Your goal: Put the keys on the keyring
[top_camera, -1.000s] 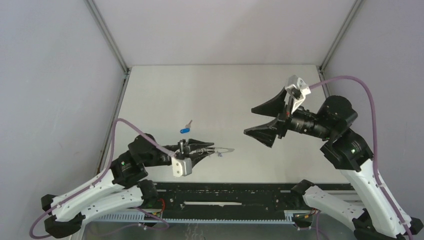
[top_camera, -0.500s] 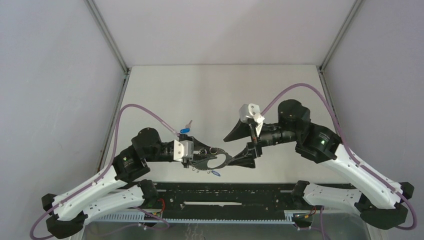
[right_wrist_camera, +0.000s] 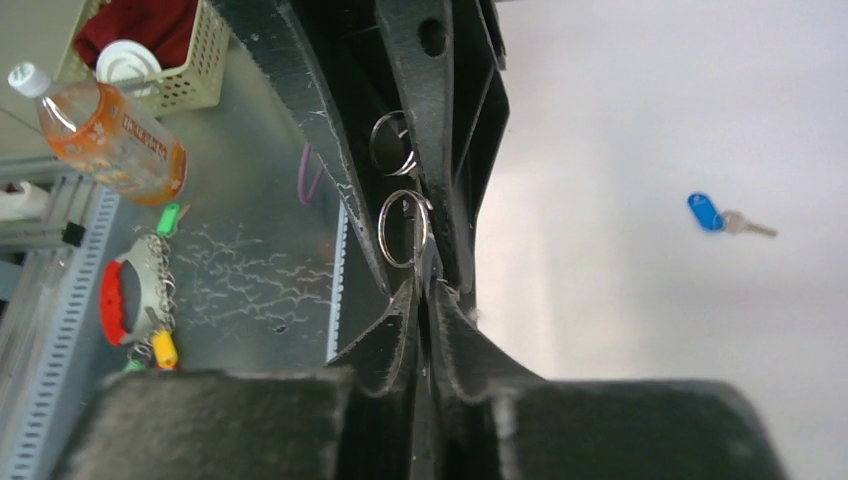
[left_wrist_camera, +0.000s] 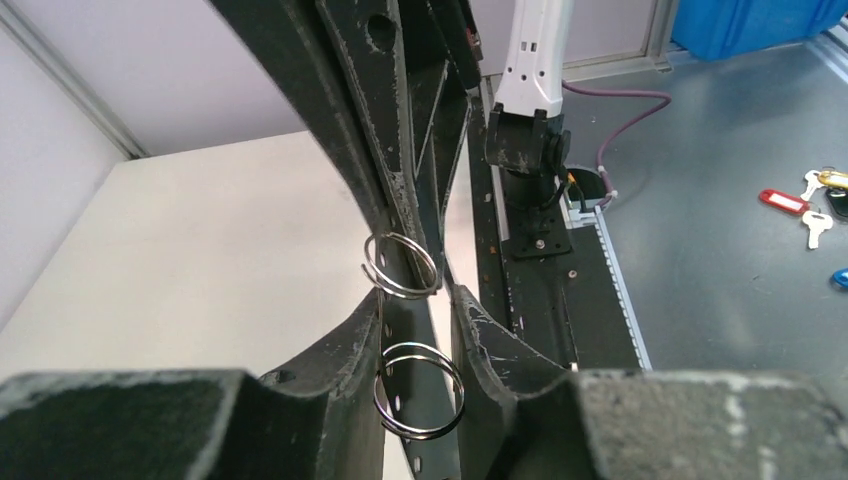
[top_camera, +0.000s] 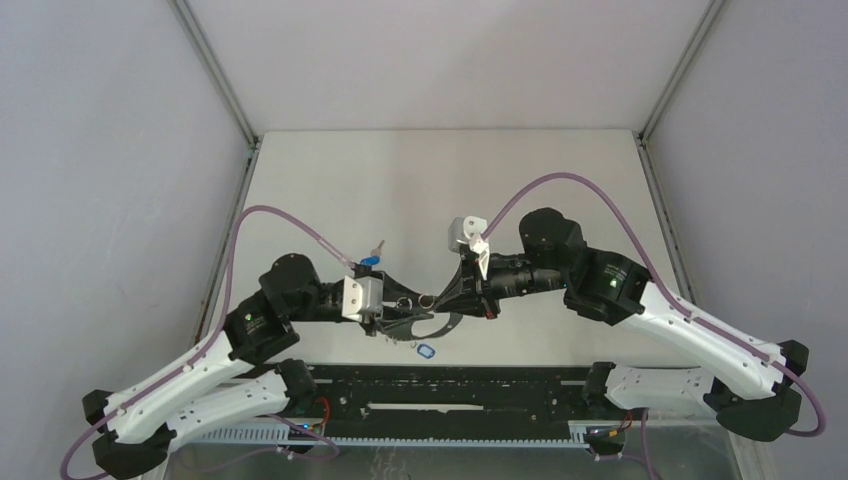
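Observation:
The keyring shows as a thin edge with small loops [left_wrist_camera: 402, 265] [right_wrist_camera: 405, 228], and as a dark grey plate with a large hole from above. My left gripper [top_camera: 425, 315] [left_wrist_camera: 418, 298] is shut on it, one loop [left_wrist_camera: 420, 390] spanning its jaws. My right gripper [top_camera: 440, 297] [right_wrist_camera: 424, 285] meets it head-on, jaws shut on the keyring's edge. The darker blue-tagged key [top_camera: 370, 260] [right_wrist_camera: 706, 212] lies on the table behind the left wrist. The lighter-tagged key [top_camera: 427, 351] is just below the grippers; I cannot tell whether it hangs or lies there.
The black rail [top_camera: 450, 385] runs along the table's near edge right under the grippers. Grey walls close in both sides and the back. Off the table are an orange bottle [right_wrist_camera: 110, 130], a basket [right_wrist_camera: 190, 70], tagged keys [left_wrist_camera: 785, 200] and a blue bin [left_wrist_camera: 750, 20].
The right arm swung in from the back right to the keyring and its wide-open jaws shut. The left gripper turned and shifted slightly toward the near edge with the keyring. The lighter-tagged key now shows lower.

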You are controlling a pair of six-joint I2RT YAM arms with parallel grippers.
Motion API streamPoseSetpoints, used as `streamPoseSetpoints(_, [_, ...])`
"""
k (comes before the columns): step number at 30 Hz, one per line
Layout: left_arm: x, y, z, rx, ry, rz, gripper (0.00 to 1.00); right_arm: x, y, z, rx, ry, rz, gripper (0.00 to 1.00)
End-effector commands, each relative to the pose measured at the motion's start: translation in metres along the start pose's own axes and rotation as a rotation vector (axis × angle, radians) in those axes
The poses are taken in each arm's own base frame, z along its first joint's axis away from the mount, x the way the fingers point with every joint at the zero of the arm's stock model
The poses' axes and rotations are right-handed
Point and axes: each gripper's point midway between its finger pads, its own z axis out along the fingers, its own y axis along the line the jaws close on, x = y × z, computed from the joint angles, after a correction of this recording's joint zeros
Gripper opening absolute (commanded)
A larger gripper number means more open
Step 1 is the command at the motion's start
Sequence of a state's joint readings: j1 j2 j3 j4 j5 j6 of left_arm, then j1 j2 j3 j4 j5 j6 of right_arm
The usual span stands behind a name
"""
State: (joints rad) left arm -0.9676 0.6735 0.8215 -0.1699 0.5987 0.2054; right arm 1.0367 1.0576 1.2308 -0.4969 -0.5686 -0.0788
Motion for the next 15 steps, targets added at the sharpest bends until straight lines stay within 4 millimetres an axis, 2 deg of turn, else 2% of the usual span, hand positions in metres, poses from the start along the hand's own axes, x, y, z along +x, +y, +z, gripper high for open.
streamPoseSetpoints(1, [-0.044, 0.003, -0.005, -0.005, -0.112, 0.049, 0.00, -0.016, -0.007, -0.001, 0.070, -0.056, -0.018, 0.00])
streamPoseSetpoints(3, [-0.043, 0.003, -0.005, -0.005, -0.108, 0.062, 0.04, -0.018, -0.009, -0.004, 0.095, -0.064, -0.011, 0.00])
streamPoseSetpoints(5, [-0.038, 0.009, -0.007, -0.045, -0.088, 0.082, 0.42, -0.018, -0.012, -0.007, 0.122, -0.065, -0.003, 0.00])
streamPoseSetpoints(7, [-0.034, 0.018, -0.010, -0.088, -0.067, 0.139, 0.55, -0.014, -0.016, -0.009, 0.161, -0.052, 0.002, 0.00])
streamPoseSetpoints(11, [-0.037, 0.041, -0.018, -0.208, -0.045, 0.279, 0.61, -0.005, -0.017, -0.009, 0.199, -0.016, 0.001, 0.00])
streamPoseSetpoints(15, [-0.041, 0.051, -0.023, -0.249, -0.029, 0.393, 0.61, 0.000, -0.022, -0.007, 0.259, 0.011, -0.017, 0.00])
